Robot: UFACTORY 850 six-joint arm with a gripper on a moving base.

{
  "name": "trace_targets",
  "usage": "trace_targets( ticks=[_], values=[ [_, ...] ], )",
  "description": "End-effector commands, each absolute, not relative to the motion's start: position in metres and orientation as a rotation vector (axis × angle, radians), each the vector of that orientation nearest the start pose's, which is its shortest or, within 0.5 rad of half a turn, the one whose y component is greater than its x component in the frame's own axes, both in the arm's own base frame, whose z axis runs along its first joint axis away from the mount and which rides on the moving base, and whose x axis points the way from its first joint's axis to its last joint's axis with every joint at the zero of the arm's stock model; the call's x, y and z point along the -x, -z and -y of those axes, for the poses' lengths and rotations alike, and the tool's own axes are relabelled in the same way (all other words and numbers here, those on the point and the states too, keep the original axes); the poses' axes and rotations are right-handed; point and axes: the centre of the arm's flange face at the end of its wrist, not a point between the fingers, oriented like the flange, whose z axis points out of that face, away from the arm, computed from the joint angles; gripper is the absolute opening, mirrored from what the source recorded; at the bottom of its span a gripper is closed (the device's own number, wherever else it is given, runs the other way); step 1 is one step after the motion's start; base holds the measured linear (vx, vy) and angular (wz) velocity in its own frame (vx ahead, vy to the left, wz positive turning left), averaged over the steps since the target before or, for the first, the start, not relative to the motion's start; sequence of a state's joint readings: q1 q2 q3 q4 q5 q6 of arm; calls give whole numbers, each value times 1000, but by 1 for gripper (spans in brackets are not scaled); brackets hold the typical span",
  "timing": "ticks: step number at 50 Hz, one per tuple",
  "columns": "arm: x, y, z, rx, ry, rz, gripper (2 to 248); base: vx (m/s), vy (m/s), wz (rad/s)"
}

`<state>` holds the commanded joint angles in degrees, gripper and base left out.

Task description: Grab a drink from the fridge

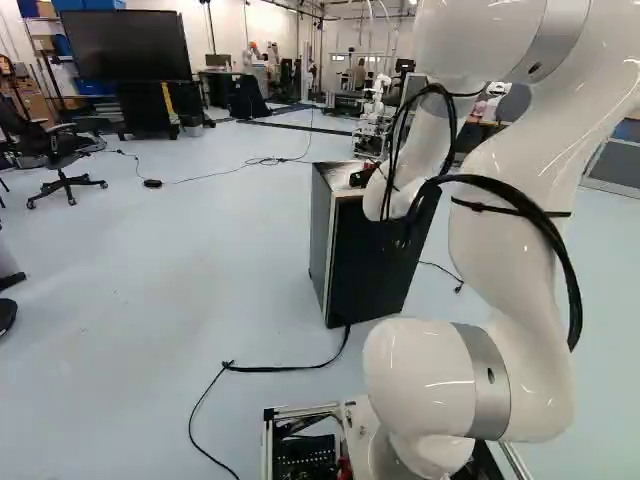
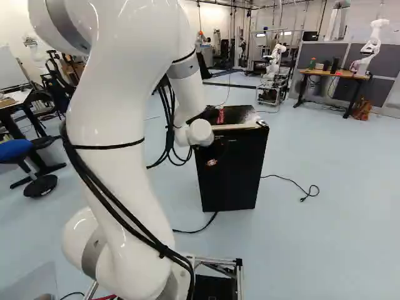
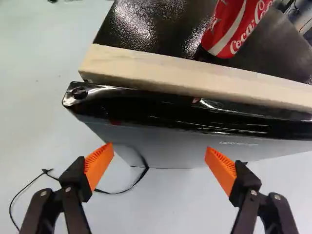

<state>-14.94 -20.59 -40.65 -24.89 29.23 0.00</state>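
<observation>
Fridge [image 2: 231, 181] at centre of right base view, door seemingly closed. Claw [image 3: 160, 155] spread, nothing between its pads. Door's glossy top edge [image 3: 170, 109] lies ahead, running crosswise to the claw; likely needs pulling open first. Soda can [image 3: 235, 28] farther ahead, on the fridge top past the wooden strip [image 3: 195, 75].

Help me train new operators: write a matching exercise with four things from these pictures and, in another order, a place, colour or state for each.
Column one
1. drink can
2. wooden strip
3. gripper
4. black cord

Column two
A. lying on the floor
B. open
C. red, on top of the fridge
D. pale, along the fridge's top edge

Pairs: 1-C, 2-D, 3-B, 4-A
</observation>
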Motion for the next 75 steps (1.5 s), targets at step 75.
trace_targets(
  ticks=[75],
  values=[
    [-489,-316,109,2904,1329,316,247,0,0,0]
  ],
)
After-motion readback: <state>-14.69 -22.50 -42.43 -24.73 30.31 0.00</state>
